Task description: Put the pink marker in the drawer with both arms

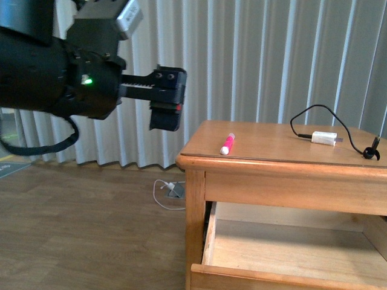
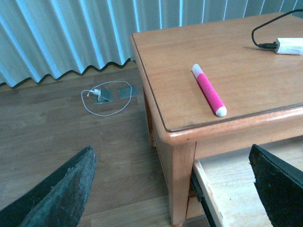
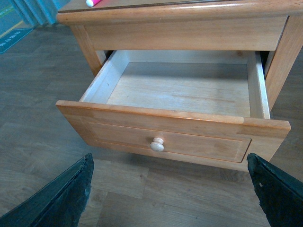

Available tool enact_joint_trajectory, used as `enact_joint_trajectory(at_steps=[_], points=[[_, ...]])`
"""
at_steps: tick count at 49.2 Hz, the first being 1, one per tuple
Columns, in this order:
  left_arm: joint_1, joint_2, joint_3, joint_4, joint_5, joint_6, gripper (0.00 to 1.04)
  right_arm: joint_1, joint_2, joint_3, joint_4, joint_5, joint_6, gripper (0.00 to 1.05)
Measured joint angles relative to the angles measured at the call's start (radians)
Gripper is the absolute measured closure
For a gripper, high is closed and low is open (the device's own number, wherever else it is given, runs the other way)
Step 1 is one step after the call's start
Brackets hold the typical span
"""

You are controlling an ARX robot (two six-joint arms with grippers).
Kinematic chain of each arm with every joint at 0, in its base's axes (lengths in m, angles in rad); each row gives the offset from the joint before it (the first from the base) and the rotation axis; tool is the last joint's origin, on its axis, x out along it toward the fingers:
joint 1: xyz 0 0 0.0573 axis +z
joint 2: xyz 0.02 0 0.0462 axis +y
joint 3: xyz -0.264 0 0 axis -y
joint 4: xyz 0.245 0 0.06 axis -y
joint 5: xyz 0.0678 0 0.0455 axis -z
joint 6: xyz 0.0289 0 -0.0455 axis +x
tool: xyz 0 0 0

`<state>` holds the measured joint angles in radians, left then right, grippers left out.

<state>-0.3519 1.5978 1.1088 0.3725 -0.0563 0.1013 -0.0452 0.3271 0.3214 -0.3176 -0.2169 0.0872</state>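
The pink marker point(image 1: 227, 144) lies flat near the front left corner of the light-wood table point(image 1: 272, 151). In the left wrist view the marker point(image 2: 208, 90) lies on the tabletop, apart from my left gripper point(image 2: 171, 156). That gripper is open and empty, astride the table's corner leg. In the front view my left gripper point(image 1: 167, 103) hangs in the air to the left of the table, above its top. The drawer point(image 1: 284, 248) is pulled out and holds nothing. My right gripper point(image 3: 170, 161) is open and empty in front of the drawer's front panel point(image 3: 199, 137) and round knob point(image 3: 157, 144). One end of the marker point(image 3: 93, 2) shows at that view's edge.
A white charger block point(image 1: 324, 138) with a black cable point(image 1: 314, 112) lies on the right of the tabletop; it also shows in the left wrist view point(image 2: 289, 45). A white cable and a floor socket point(image 2: 102, 97) lie on the wooden floor left of the table. Pale curtains hang behind.
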Motion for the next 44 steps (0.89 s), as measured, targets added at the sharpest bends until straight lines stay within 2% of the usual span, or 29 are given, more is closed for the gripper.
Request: enact_joint_trajectory(at_steps=[9,20,44], points=[[-0.011,0.208,0.249,-0.085,-0.021,-0.002,0.06,0.0,0.0,0.0,0.0,0.0,0.0,0.08],[-0.032,0.398,0.483,-0.165,0.031,-0.014,0.06,0.0,0.0,0.0,0.0,0.0,0.0,0.08],[-0.093,0.674,0.826,-0.328,0.055,-0.018,0.06,0.0,0.0,0.0,0.0,0.0,0.0,0.08]])
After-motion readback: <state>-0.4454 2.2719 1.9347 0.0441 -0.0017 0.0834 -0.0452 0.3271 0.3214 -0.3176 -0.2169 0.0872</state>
